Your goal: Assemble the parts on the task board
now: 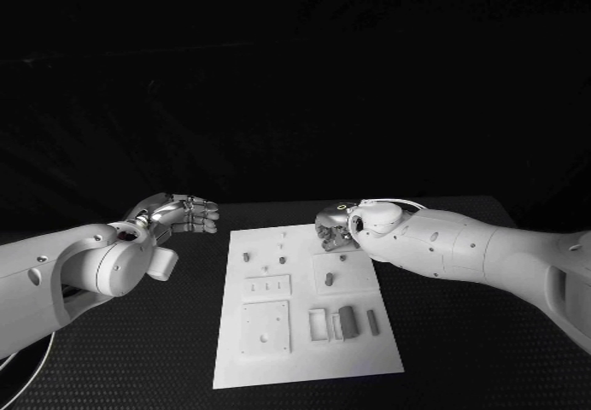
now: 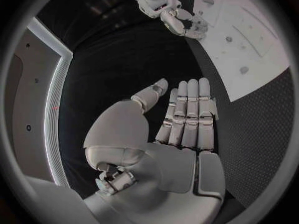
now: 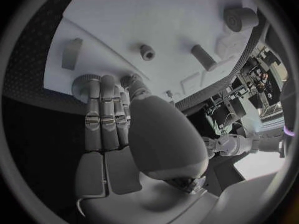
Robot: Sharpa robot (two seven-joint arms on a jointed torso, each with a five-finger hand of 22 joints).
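Right silver many-fingered hand (image 1: 335, 229) rests over the far edge of the white rectangular task board (image 1: 304, 354), fingertips (image 3: 93, 84) at a round grey part (image 3: 81, 84) standing there. Left silver hand (image 1: 183, 213), beside the board's far left corner over the black table (image 1: 123, 359), is empty, fingers (image 2: 190, 109) straight and together. Small grey oblong parts (image 1: 348, 321) lie near the board's near right corner.

Two white arms are showing smooth rounded shells, each ending in a silver segmented hand: left hand (image 1: 184, 213), right hand (image 1: 335, 225) (a thin pale cable is looping over its wrist).
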